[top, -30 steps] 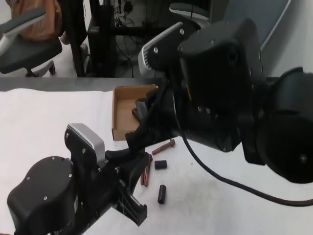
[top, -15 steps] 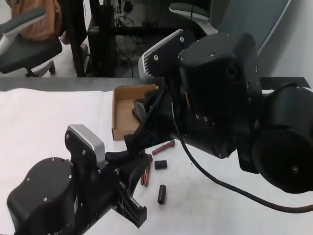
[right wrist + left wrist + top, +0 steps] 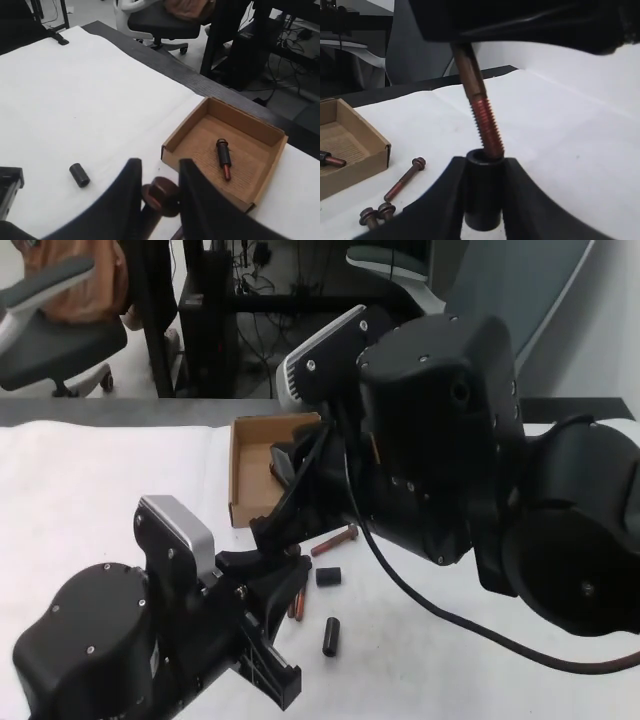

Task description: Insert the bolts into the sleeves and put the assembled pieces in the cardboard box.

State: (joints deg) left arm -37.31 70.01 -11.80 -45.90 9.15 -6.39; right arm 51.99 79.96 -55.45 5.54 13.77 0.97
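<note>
Where the left arm [image 3: 100,650] sits low at the near edge of the bench [image 3: 80,480], the left claw [image 3: 482,202] is closed on a black sleeve [image 3: 481,170], gripping it upright between its two fingers. Above it the right arm [image 3: 450,440] reaches over and angles downward. The right claw [image 3: 159,190] is narrowed to the width of a copper-coloured bolt [image 3: 482,112] and clamps it just under the head. The bolt hangs tilted, with its threaded tip resting in the mouth of the sleeve and most of the thread showing above the rim.

Just beyond the claws, loose parts lie on the white cloth: two short black sleeves [image 3: 329,576] [image 3: 330,636], a pair of bolts [image 3: 375,216] side by side, and a single bolt [image 3: 405,177] nearer the box. Farther back stands the open cardboard box [image 3: 180,131], close to the bench's far edge. Inside it, one bolt wearing a dark sleeve [image 3: 223,157] lies flat on the floor.
</note>
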